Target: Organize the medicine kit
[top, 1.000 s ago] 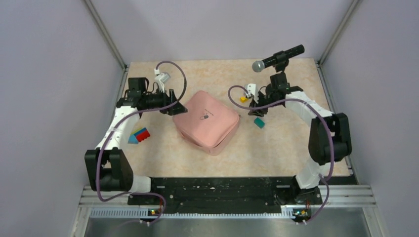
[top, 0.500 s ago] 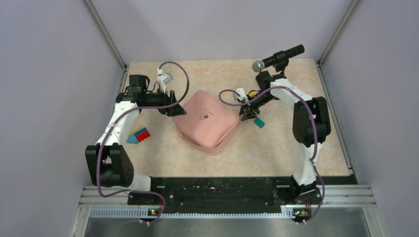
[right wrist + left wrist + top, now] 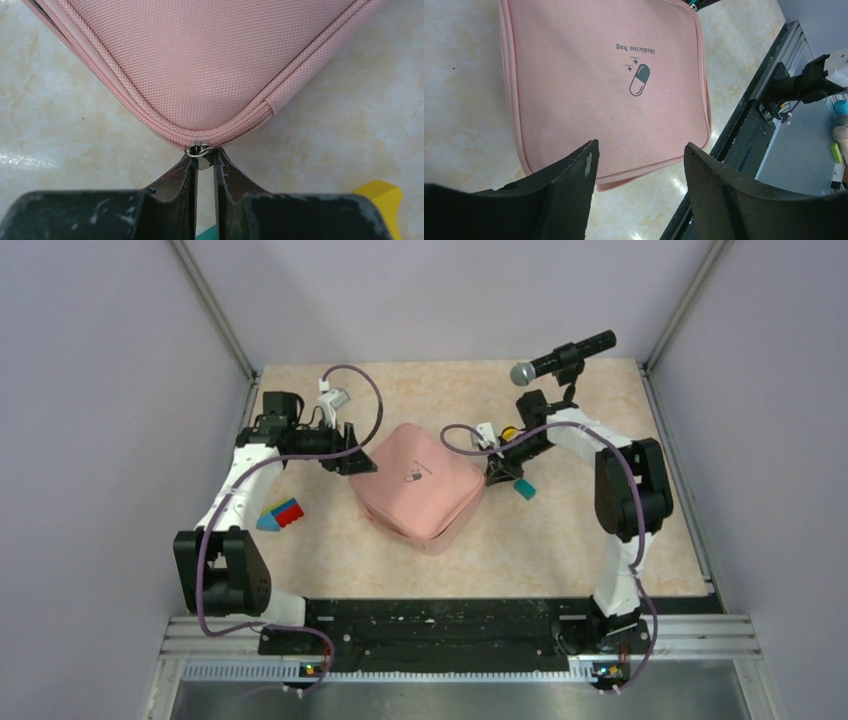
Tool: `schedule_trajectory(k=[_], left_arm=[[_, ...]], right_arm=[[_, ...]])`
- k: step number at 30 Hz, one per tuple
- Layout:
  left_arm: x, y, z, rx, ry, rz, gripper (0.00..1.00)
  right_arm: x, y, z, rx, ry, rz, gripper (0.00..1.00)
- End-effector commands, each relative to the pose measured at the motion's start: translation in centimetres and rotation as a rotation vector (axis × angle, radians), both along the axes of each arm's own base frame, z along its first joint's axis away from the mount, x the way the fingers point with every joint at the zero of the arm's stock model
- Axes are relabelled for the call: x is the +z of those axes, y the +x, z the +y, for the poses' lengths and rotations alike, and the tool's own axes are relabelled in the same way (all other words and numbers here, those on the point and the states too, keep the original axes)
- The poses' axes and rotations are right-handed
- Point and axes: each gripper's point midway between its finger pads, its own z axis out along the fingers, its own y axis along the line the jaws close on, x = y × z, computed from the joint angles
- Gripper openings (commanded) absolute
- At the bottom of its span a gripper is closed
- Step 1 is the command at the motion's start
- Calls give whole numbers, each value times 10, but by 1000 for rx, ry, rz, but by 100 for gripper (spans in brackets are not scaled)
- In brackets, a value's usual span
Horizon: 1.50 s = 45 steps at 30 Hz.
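Note:
The medicine kit [image 3: 418, 485], a pink zip-around fabric case with a pill logo [image 3: 639, 80], lies shut in the middle of the table. My right gripper [image 3: 492, 472] is at its right corner. In the right wrist view the two fingers [image 3: 186, 175] stand close together with the small metal zipper pull [image 3: 201, 151] pinched between their tips, right against the kit's rounded corner [image 3: 210, 65]. My left gripper [image 3: 360, 462] hovers at the kit's left corner. Its jaws [image 3: 641, 145] are open wide, with the kit's edge [image 3: 599, 85] and bare table showing between them.
A black microphone [image 3: 562, 357] lies at the back right. A teal block [image 3: 524, 489] sits just right of the right gripper, and a yellow block [image 3: 376, 197] is beside it. Red and blue blocks [image 3: 283, 514] lie at the left, near the left arm.
The right arm swung in from the yellow block to the kit's right corner, and its jaws narrowed onto the zipper pull. The left gripper stayed in place, closing only slightly.

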Motion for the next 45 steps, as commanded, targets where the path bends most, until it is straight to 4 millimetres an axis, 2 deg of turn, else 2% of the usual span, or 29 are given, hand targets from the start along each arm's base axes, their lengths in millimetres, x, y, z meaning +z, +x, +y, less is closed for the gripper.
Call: schedule_trajectory(k=[1, 4, 5, 6, 7, 10, 15, 22, 25, 29, 37, 45], left_arm=[[2, 2, -2, -3, -9, -25, 67], [-2, 3, 0, 18, -2, -18, 66], [-3, 3, 0, 25, -1, -16, 66], [-5, 4, 0, 33, -2, -13, 66], [-7, 5, 1, 41, -3, -8, 66], [-9, 7, 0, 51, -14, 2, 66], [-9, 11, -1, 54, -26, 11, 65], [-10, 10, -3, 48, -35, 20, 65], [-10, 10, -3, 50, -41, 24, 65], [-9, 10, -4, 46, -51, 29, 66], [-7, 8, -5, 32, -55, 36, 66], [-12, 2, -4, 33, -42, 45, 66]], right_arm=[[37, 29, 9, -175, 65, -237, 10], [61, 49, -1, -422, 134, -440, 0], [55, 41, -5, -493, 147, -481, 0], [73, 38, -7, -537, 185, -585, 0], [77, 30, -9, -549, 208, -651, 2], [71, -7, -4, -467, 241, -732, 14], [52, -60, 4, -278, 220, -588, 26], [44, -93, -13, -284, 64, -229, 42], [50, -93, -21, -290, 69, -68, 43], [59, -81, -26, -250, 92, 18, 43], [47, -66, -13, -109, 115, 101, 40], [30, -41, -7, -95, 98, 114, 36]])
